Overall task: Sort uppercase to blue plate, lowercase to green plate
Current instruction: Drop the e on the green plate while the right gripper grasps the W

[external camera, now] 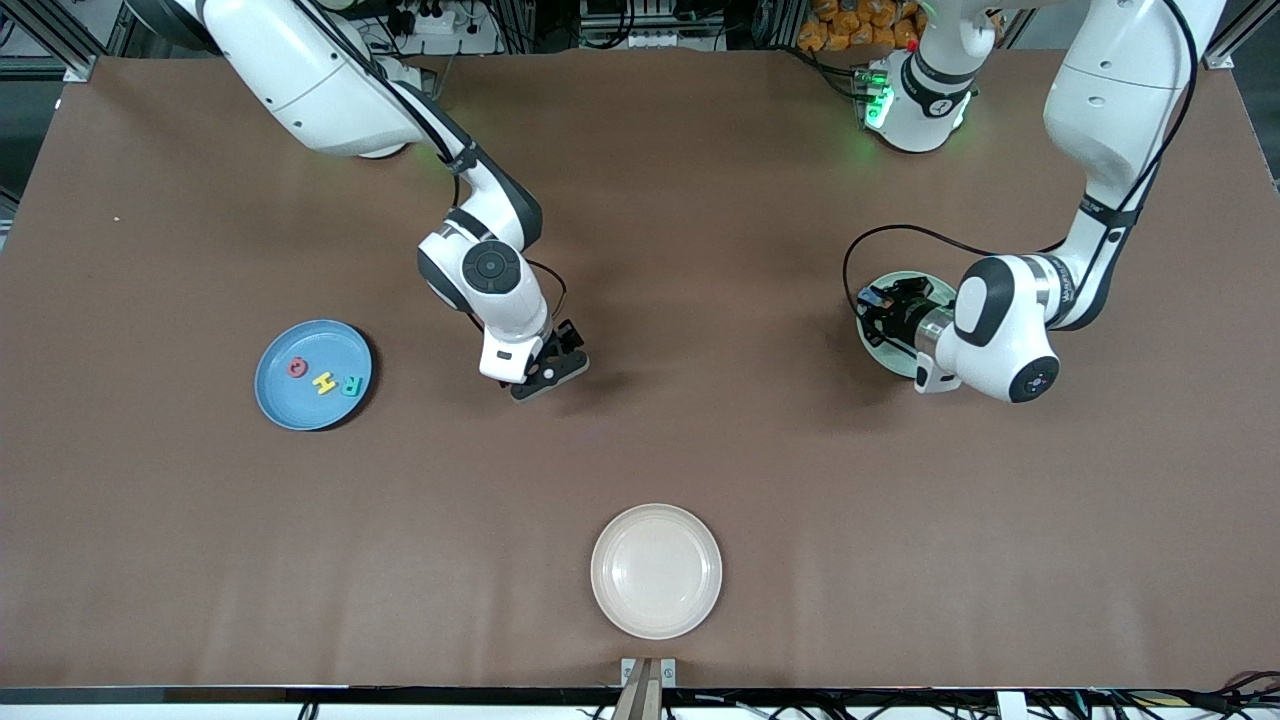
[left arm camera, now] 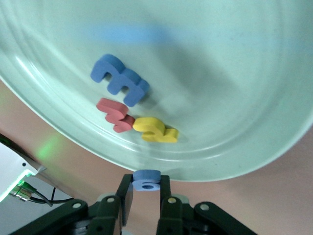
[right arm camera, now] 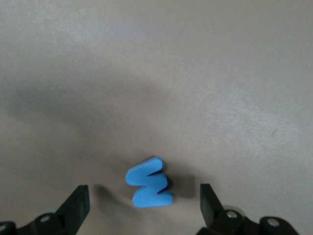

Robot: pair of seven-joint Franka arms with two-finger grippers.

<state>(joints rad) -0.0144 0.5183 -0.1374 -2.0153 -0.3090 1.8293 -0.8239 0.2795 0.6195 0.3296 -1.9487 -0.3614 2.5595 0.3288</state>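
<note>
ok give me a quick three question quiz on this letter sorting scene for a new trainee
1. True or false: the right gripper is shut on the blue W.
2. Which letters already lie in the blue plate? A) red Q, yellow H, teal R B) blue W only C) none
3. Fill in: the left gripper, over the green plate, holds the rounded blue ____ letter.

Key
1. False: its fingers stand open around the W on the table.
2. A
3. g-like; three lowercase letters already lie in that plate.
</note>
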